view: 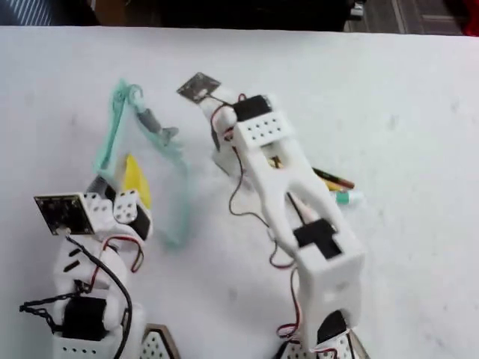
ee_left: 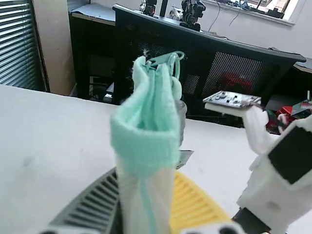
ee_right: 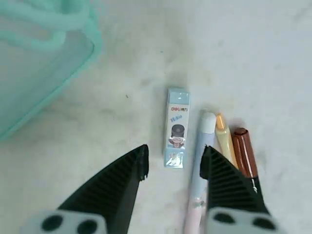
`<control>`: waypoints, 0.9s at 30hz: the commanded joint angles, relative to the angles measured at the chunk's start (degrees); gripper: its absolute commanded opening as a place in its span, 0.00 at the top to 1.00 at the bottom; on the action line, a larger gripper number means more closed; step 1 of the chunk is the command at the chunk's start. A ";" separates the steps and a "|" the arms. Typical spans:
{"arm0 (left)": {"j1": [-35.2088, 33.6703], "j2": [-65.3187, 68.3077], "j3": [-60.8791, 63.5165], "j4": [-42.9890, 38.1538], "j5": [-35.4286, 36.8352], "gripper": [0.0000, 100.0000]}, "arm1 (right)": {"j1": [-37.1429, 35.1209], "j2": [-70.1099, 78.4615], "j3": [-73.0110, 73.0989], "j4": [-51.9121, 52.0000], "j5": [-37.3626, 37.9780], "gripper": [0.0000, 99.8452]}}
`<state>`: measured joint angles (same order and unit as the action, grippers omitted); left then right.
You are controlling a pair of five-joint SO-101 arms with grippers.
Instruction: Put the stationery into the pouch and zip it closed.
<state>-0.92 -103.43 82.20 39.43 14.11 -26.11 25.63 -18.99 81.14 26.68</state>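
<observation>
A translucent pouch (view: 142, 149) with mint-green edging lies at the left of the table, one edge lifted. My left gripper (ee_left: 146, 214) is shut on that pouch (ee_left: 146, 141) edge, pinched between the grey and the yellow finger (view: 136, 179). My right gripper (ee_right: 170, 165) hangs open just above the table. A small light-blue eraser (ee_right: 176, 126) lies between its fingertips, untouched. Beside the eraser lie a pale blue pen (ee_right: 202, 156), a yellow pen (ee_right: 223, 139) and a brown pen (ee_right: 243, 151). In the high view the right arm (view: 262, 149) covers most of the pens (view: 334, 180).
The white table (view: 404, 112) has free room to the right and at the back. A corner of the pouch (ee_right: 39, 63) lies close to the right gripper. Dark furniture stands beyond the table's far edge.
</observation>
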 commanded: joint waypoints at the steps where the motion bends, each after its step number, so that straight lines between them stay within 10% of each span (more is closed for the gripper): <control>1: 0.48 -0.92 -0.44 -1.41 0.79 0.98 | 0.40 4.09 -6.42 -0.75 -0.09 0.83; 27: 2.15 -0.92 -0.53 0.35 0.53 0.98 | 5.85 20.70 -27.43 5.67 -0.44 0.98</control>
<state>0.22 -103.43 82.37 39.78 14.11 -22.15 50.07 -41.93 82.64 26.59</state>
